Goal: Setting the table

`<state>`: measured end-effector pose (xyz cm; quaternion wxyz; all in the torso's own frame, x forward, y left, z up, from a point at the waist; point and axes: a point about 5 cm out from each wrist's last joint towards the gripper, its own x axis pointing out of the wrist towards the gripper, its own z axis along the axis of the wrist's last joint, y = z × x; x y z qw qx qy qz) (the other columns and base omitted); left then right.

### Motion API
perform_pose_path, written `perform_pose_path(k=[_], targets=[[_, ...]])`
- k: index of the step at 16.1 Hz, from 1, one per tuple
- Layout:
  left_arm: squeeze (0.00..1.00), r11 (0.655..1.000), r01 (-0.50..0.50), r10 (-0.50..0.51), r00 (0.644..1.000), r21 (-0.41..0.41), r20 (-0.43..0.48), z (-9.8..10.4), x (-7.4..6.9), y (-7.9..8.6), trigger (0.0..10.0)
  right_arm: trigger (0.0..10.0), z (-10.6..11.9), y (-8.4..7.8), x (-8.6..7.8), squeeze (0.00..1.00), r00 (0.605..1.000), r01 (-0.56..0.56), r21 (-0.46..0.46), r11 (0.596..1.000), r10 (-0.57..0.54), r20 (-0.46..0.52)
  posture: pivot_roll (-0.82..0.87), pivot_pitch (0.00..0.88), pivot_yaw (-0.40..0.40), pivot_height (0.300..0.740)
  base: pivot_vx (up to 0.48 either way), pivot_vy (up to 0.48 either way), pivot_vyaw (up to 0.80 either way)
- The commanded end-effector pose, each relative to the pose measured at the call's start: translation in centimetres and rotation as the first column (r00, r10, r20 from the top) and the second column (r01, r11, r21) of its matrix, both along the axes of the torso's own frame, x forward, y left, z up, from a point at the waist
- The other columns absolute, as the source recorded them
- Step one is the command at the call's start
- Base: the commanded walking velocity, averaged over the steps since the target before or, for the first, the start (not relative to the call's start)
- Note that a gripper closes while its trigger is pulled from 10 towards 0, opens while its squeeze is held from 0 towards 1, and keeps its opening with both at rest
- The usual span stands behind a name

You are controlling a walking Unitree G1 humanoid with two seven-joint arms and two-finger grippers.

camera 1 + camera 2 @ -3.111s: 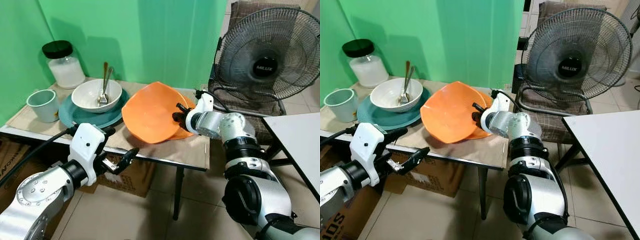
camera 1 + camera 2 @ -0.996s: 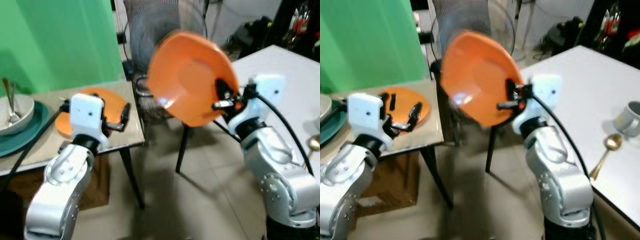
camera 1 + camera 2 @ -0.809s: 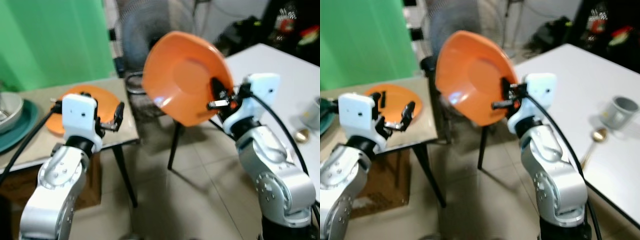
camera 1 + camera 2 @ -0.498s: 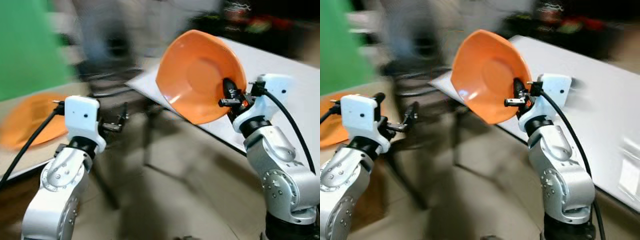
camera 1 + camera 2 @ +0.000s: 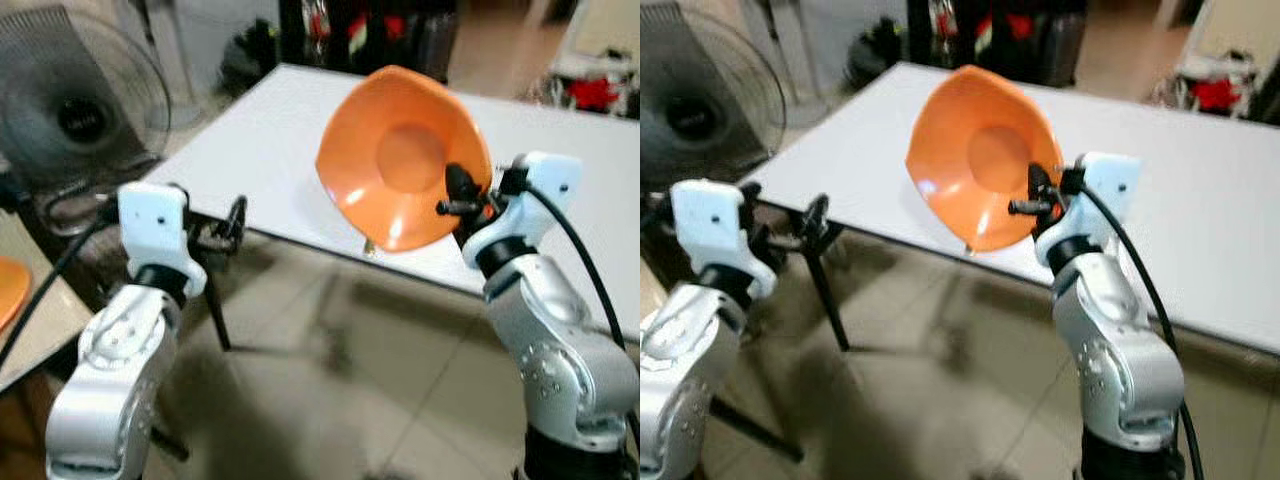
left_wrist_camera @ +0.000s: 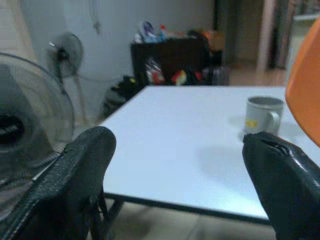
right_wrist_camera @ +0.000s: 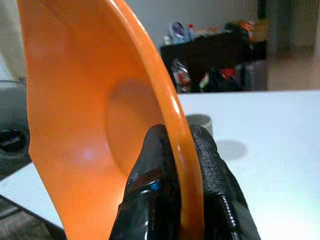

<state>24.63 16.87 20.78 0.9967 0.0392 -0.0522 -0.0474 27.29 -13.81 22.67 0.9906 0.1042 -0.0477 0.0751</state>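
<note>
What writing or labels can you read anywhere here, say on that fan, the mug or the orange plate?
None can be read.
Fan: the dark hub is too blurred to show any lettering.
Mug: a yellow mark on its side, too small and blurred to read.
Orange plate, held in the right gripper: plain, no text.
Clutter on the dark shelf: too far and blurred to read.

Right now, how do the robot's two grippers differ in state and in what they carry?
The right gripper has its jaws shut on the rim of the orange plate, holding it tilted up on edge over the near side of the white table. The left gripper has its jaws spread wide and holds nothing, pointing toward that table and a grey mug on it. Both are raised in front of the robot.
</note>
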Motion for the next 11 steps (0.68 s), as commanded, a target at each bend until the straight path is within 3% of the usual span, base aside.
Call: perform_pose_path(k=[1,7,11], targets=[[0.00,1.000,0.011,-0.011,1.000,0.002,-0.011,-0.1,0.2,-0.2,10.0,10.0,0.1,-0.3,-0.1,0.00,1.000,0.010,0.007,1.000,-0.010,-0.003,-0.06,0.024,0.025,0.740,0.326,0.000,-0.80],[0.00,0.999,0.033,-0.033,0.999,0.015,-0.021,-0.2,0.1,-0.1,10.0,10.0,0.0,-0.1,0.2,0.00,0.999,-0.002,0.047,0.999,0.004,-0.038,-0.06,0.025,0.020,0.740,0.326,0.000,-0.77],[0.00,0.999,0.040,-0.039,0.999,0.023,-0.025,-0.3,0.0,0.1,10.0,10.0,0.3,-0.5,1.0,0.00,0.998,-0.013,0.101,0.995,0.019,-0.058,-0.07,0.024,0.016,0.740,0.327,0.000,0.00]])
